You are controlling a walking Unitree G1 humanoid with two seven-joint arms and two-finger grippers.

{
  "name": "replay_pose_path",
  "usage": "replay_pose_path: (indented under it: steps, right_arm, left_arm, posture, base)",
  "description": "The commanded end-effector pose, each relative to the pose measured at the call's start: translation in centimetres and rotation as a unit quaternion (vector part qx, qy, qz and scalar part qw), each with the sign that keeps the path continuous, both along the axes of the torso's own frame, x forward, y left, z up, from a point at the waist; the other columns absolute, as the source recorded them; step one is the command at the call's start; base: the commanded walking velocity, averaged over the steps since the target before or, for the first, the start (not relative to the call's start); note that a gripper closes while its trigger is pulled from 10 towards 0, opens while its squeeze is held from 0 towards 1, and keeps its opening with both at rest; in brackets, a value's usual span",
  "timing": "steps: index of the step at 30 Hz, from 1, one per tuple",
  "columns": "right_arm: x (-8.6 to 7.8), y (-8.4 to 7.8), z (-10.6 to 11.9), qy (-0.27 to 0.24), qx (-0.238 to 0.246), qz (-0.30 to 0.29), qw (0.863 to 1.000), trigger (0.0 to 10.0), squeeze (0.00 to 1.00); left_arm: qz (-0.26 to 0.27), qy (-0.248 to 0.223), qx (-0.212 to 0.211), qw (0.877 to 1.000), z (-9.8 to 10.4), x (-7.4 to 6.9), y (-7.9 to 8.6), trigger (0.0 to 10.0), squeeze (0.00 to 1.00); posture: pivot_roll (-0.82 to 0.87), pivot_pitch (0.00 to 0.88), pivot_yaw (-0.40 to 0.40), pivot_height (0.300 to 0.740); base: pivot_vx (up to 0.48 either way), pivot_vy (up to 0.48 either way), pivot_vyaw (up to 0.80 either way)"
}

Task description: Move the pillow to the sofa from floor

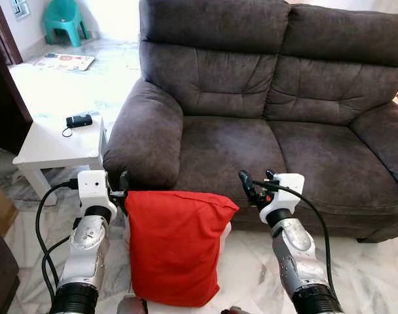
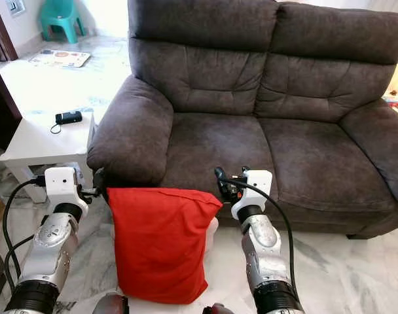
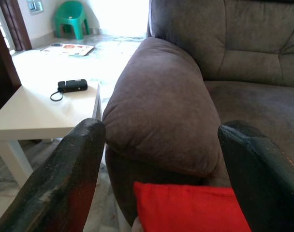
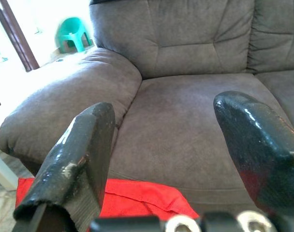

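Pillow [image 1: 176, 245], bright red, stands upright on the pale marble floor [image 1: 356, 275] directly ahead of us, leaning against the front of the dark grey sofa [image 1: 264, 131], below its left seat cushion and just beside the armrest. We are at the reaching step: nothing is held yet.

Our left gripper [image 1: 122, 185] hangs at the pillow's upper left corner, very near the fabric, though we cannot tell whether it touches. Its fingers [image 3: 60, 183] are spread wide, with the red corner showing between them. Our right gripper [image 1: 254, 183] is raised near the pillow's upper right corner, a little apart from it, fingers [image 4: 77, 159] also spread and empty, pointing at the seat.

To our left sits a small white desk [image 1: 52, 147] carrying a black device [image 1: 78, 120]; a teal chair [image 1: 63, 19] stands far off.

Next, we judge, both grippers must close in on the pillow's top edge from either side, pinch the soft cloth firmly, then lift it clear of the seat's front lip and set it on the cushion.
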State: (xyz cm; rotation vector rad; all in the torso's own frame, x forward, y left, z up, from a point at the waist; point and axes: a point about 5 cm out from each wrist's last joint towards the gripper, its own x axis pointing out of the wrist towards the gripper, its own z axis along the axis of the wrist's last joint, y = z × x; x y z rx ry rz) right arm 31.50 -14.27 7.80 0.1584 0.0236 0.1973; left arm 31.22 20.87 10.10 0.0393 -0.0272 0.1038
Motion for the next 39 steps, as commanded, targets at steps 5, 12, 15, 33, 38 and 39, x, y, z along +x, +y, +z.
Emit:
replay_pose_path:
  steps: [5,12,15,33,38,39]
  right_arm:
    - [-0.2,0.2,-0.3,0.007,-0.01,0.019,1.0,10.0,0.0]
    - [-0.2,0.1,-0.3,0.009,-0.002,0.017,1.0,10.0,0.0]
    - [-0.2,0.1,-0.3,0.009,-0.003,0.018,1.0,10.0,0.0]
    - [-0.5,-0.2,-3.5,0.15,-0.011,-0.001,0.989,10.0,0.0]
    - [-1.6,0.6,-6.3,0.266,0.03,0.02,0.963,10.0,0.0]
    - [-1.7,0.7,-6.7,0.279,0.039,0.022,0.959,10.0,0.0]
  left_arm:
    - [-0.003,-0.009,-0.004,1.0,0.6,0.2,-0.1,10.0,0.0]
    - [-0.004,-0.008,-0.005,1.0,0.6,0.2,-0.2,10.0,0.0]
    - [-0.004,-0.008,-0.006,1.0,0.5,0.2,-0.2,10.0,0.0]
    - [-0.025,0.005,-0.005,1.0,0.2,0.4,-0.9,10.0,0.0]
    - [-0.032,0.017,-0.004,0.999,-0.1,0.4,-1.1,10.0,0.0]
    - [-0.033,0.018,-0.004,0.999,-0.2,0.4,-1.2,10.0,0.0]
  posture:
    - [0.02,0.0,-0.104,0.667]
    - [0.02,0.0,-0.106,0.667]
    - [0.02,0.0,-0.107,0.667]
    - [0.01,0.0,-0.111,0.667]
    - [0.02,0.0,-0.119,0.667]
    - [0.03,0.0,-0.122,0.667]
  base:
    - [0.342,0.0,0.53]
    - [0.355,0.0,0.08]
    - [0.354,0.0,0.0]
    - [0.177,0.0,0.0]
    - [0.0,0.0,0.0]
    - [0.0,0.0,0.0]
